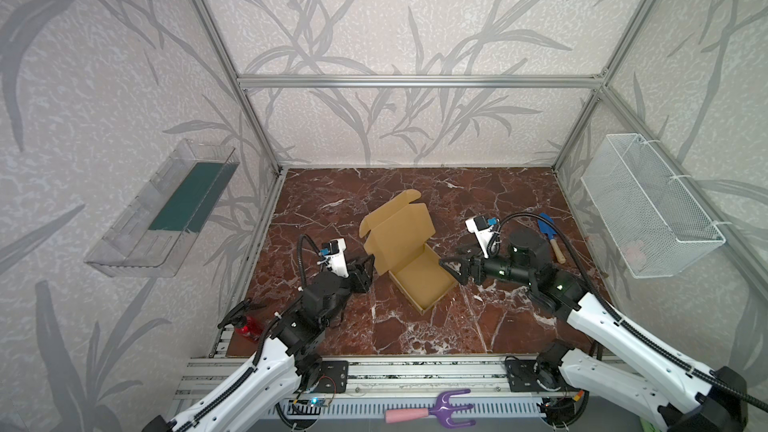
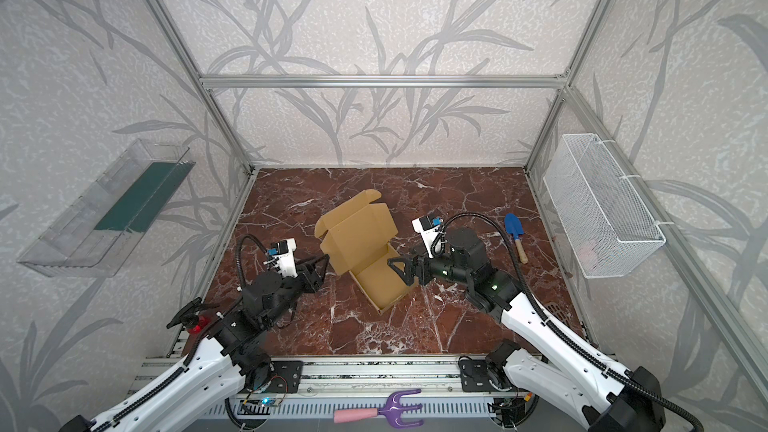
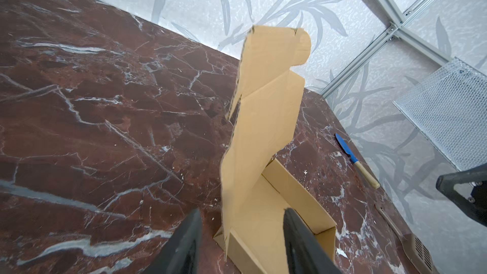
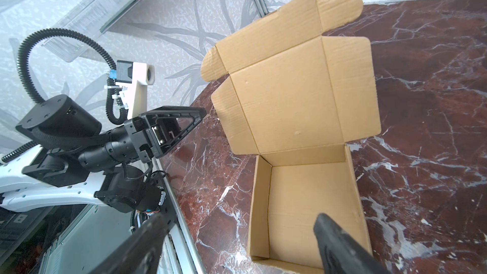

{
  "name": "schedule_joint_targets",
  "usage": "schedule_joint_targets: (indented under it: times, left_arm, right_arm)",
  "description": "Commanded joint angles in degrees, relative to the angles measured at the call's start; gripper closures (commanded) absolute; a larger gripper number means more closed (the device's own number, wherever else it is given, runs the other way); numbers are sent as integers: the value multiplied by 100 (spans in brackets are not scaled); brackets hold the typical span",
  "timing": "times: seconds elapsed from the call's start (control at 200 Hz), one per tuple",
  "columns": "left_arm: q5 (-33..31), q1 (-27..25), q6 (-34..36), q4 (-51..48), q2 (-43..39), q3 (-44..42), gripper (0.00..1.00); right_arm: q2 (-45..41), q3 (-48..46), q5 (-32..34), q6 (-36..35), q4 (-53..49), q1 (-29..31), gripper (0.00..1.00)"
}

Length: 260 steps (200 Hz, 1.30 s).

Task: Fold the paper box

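The paper box sits mid-frame on the red marble counter in both top views, tray formed, lid raised. The left gripper hovers just left of the lid, jaws apart; the right gripper, jaws spread wide, hangs over the tray's right wall. A blue trowel lies further right, well apart

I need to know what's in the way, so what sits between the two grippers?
The cardboard box: its raised lid faces the left gripper, its open tray the right gripper. Both top views show it.
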Motion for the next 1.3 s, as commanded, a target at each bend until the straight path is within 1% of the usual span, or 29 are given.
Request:
schedule_joint_targets:
  times: [0.0, 0.075, 0.17, 0.24, 0.385, 0.545, 0.66, 0.745, 0.84, 1.295]
  left_arm:
    - [364, 239, -223, 735, 219, -138, 51]
    - [570, 403, -333, 1008, 383, -169, 52]
    - [814, 528, -379, 1163, 583, -145, 57]
    - [930, 560, -423, 1314, 681, -180, 59]
    - [1076, 606, -429, 1436, 813, -164, 61]
    - [1331, 626, -434, 1570, 1142, -51, 69]
    - [1321, 664, -410, 1473, 1262, 27, 73]
    - [1273, 682, -396, 1400, 1258, 40, 75]
    - [1191, 704, -381, 1264, 1242, 75, 79]
    - [1141, 728, -348, 1068, 1196, 193, 93]
  right_arm:
    - [-133, -106, -175, -116, 273, -6, 11]
    - [-178, -138, -170, -139, 293, -5, 11]
    - [-205, -162, -206, -156, 309, -11, 11]
    - [-224, -194, -225, -165, 343, -8, 11]
    - [-228, -250, -243, -164, 411, -7, 11]
    - [-203, -278, -277, -156, 460, -10, 11]
    - [-232, -297, -287, -160, 447, -11, 11]
    - [-267, -305, -270, -190, 395, -14, 11]
    - [-290, -322, -261, -208, 383, -18, 11]
    - [-197, -394, -236, -114, 491, -12, 11]
